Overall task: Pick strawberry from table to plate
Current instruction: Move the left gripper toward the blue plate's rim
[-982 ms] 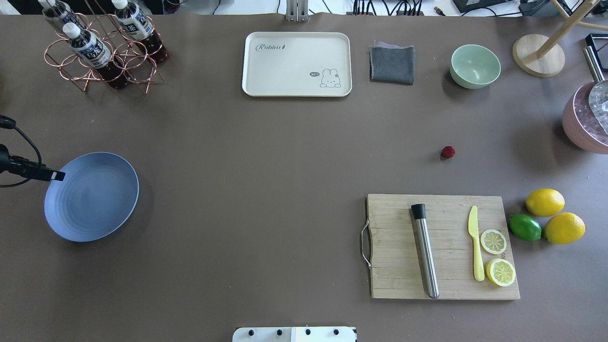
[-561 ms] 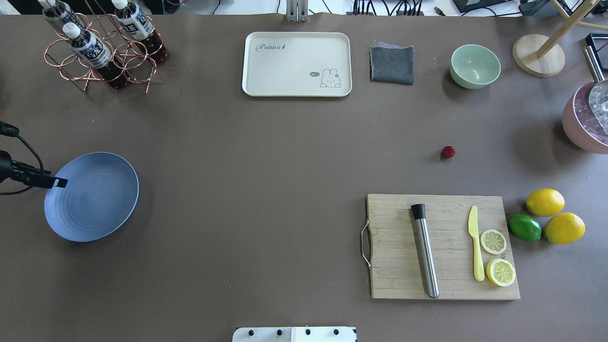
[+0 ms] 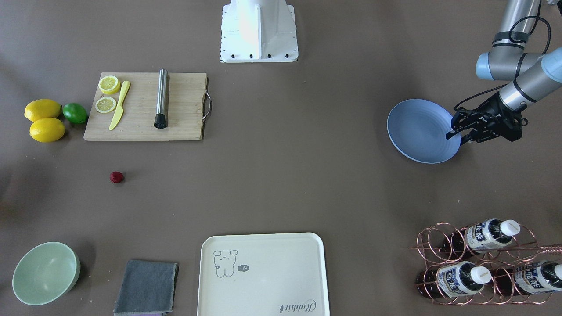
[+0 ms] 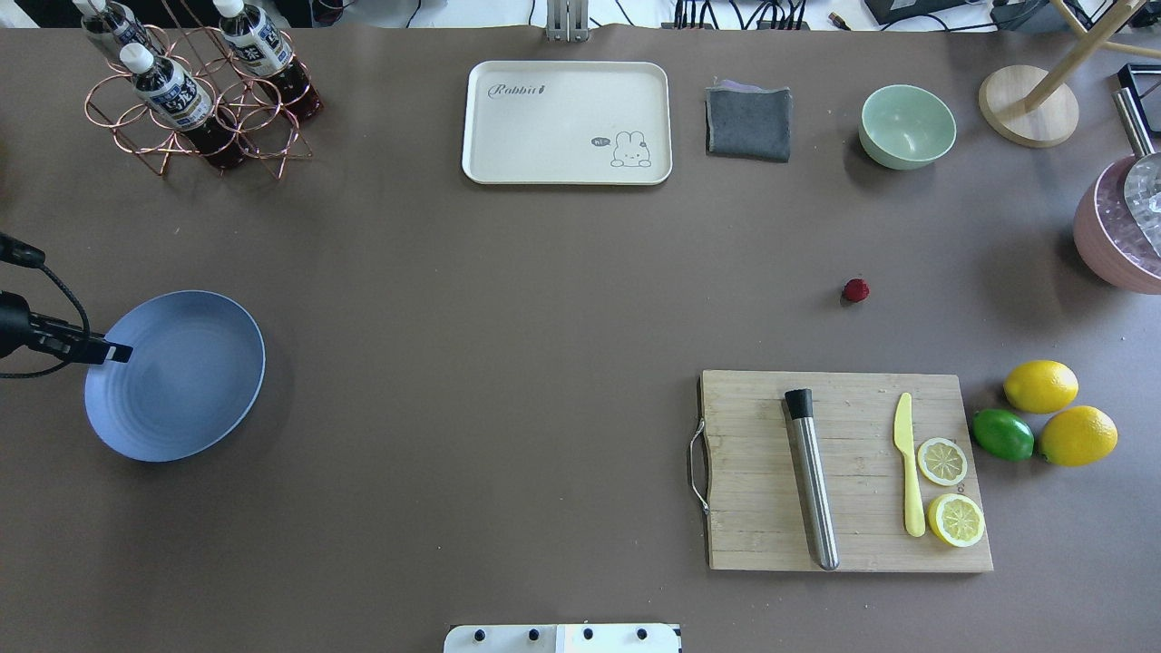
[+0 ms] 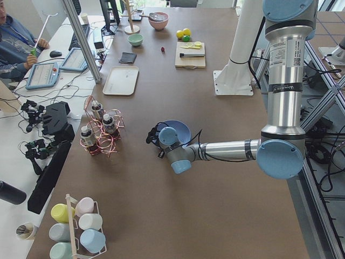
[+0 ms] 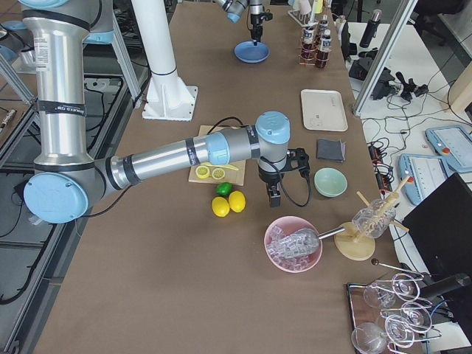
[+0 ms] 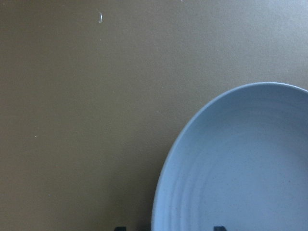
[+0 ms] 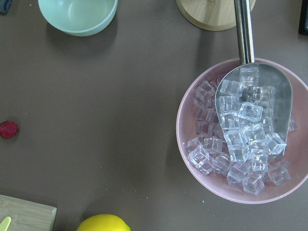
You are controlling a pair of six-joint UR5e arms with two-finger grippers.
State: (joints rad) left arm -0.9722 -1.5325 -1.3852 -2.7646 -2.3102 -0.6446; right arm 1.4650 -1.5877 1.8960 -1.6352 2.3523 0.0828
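The strawberry (image 4: 854, 290) is a small dark-red berry lying alone on the brown table (image 4: 508, 299), just beyond the cutting board; it also shows in the front view (image 3: 116, 177) and at the left edge of the right wrist view (image 8: 8, 129). The light-blue plate (image 4: 181, 381) sits far off at the table's left end and holds nothing. My left gripper (image 4: 118, 352) hovers over the plate's left rim (image 7: 163, 192), open and holding nothing. My right gripper (image 6: 271, 198) shows only in the exterior right view, hanging between the lemons and the green bowl; it is holding nothing, but I cannot tell whether it is open or closed.
A wooden cutting board (image 4: 843, 472) carries a steel muddler, a yellow knife and lemon slices. Two lemons and a lime (image 4: 1002, 433) lie to its right. A pink bowl of ice (image 8: 243, 130), a green bowl (image 4: 907, 125), grey cloth, cream tray (image 4: 567, 122) and bottle rack (image 4: 195, 86) line the edges.
The left gripper has drifted slightly toward the robot's side along the plate's left rim. The strawberry and everything else stay put.
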